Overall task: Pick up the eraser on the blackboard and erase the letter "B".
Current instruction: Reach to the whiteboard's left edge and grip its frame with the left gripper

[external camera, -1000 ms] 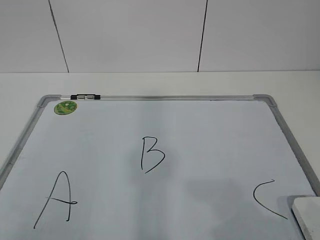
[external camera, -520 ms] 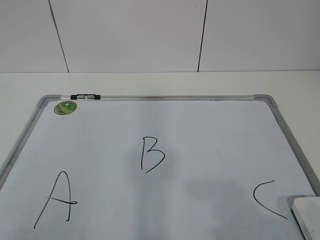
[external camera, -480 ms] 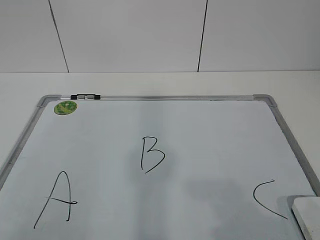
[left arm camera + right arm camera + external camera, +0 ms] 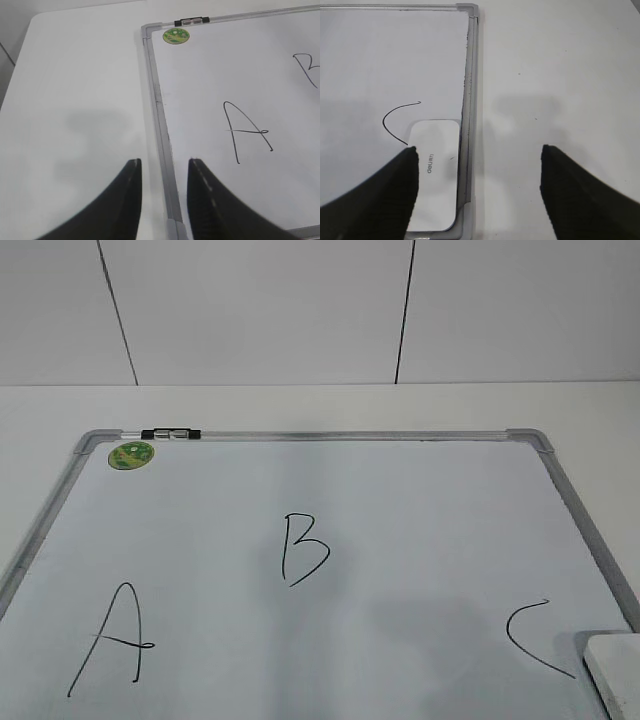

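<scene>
The blackboard (image 4: 400, 520) is a white board with a grey frame lying flat on the table. The black letter "B" (image 4: 303, 549) is drawn in its middle; its left edge shows in the left wrist view (image 4: 307, 67). The white eraser (image 4: 615, 670) lies in the board's near right corner, next to the "C" (image 4: 530, 638). In the right wrist view the eraser (image 4: 437, 172) sits against the frame. My right gripper (image 4: 479, 155) is open above the frame, its left finger over the eraser's edge. My left gripper (image 4: 164, 167) is open above the board's left frame (image 4: 157, 110).
The letter "A" (image 4: 112, 640) is at the board's near left, also in the left wrist view (image 4: 245, 131). A round green sticker (image 4: 131, 453) and a black clip (image 4: 170, 433) sit at the far left corner. White table (image 4: 560, 75) surrounds the board; a wall stands behind.
</scene>
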